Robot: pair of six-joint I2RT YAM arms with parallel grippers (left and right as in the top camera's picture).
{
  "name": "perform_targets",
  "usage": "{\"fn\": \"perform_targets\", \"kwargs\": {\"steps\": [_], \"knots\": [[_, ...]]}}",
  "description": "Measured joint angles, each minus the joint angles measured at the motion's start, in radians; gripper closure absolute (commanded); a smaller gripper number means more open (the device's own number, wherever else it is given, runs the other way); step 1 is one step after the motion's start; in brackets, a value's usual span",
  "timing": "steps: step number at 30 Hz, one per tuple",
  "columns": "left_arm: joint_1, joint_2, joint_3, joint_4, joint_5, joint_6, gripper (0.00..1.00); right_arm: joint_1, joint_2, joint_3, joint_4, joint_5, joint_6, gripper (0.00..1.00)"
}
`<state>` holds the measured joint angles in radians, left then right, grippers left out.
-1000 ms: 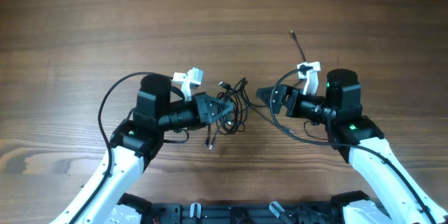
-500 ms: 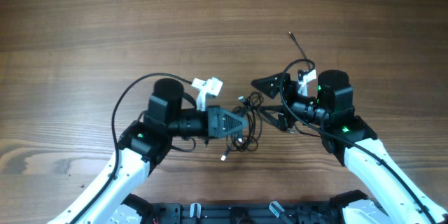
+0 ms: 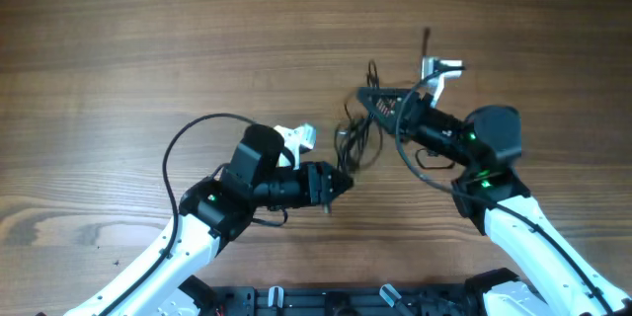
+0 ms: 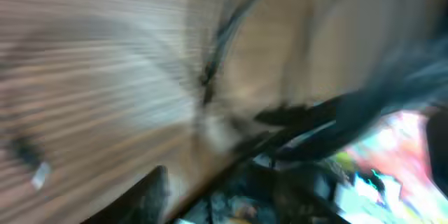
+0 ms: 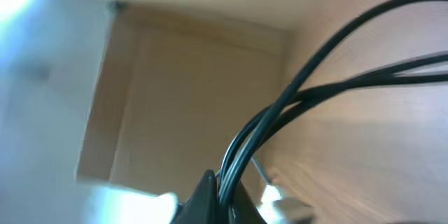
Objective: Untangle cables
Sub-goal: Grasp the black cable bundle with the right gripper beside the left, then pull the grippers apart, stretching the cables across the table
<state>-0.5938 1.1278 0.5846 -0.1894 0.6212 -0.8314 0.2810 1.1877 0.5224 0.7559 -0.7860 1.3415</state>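
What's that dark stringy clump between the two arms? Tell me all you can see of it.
The cables are very thin black cords, looped in a loose tangle over the wooden table. The right gripper pinches several strands at its upper end; the left gripper sits just below, its hold unclear.

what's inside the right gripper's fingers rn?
Thin black cables run into the right gripper, pinched at its tip. How many strands, and where they end, is hidden inside the grip.
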Motion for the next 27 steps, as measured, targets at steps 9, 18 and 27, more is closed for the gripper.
{"fn": "perform_targets", "kwargs": {"steps": [9,18,27], "knots": [[0.079,0.000,-0.002,0.068,-0.102,-0.019,0.00,0.000,0.003,0.005,-0.188,-0.051,-0.157,0.96],[0.110,0.000,-0.001,0.183,0.169,0.128,0.00,-0.042,0.002,0.006,-0.314,-0.025,-0.059,0.96],[0.110,0.000,0.001,0.127,0.053,0.122,0.31,-0.047,0.003,0.006,-0.257,-0.078,-0.007,0.95]]}}
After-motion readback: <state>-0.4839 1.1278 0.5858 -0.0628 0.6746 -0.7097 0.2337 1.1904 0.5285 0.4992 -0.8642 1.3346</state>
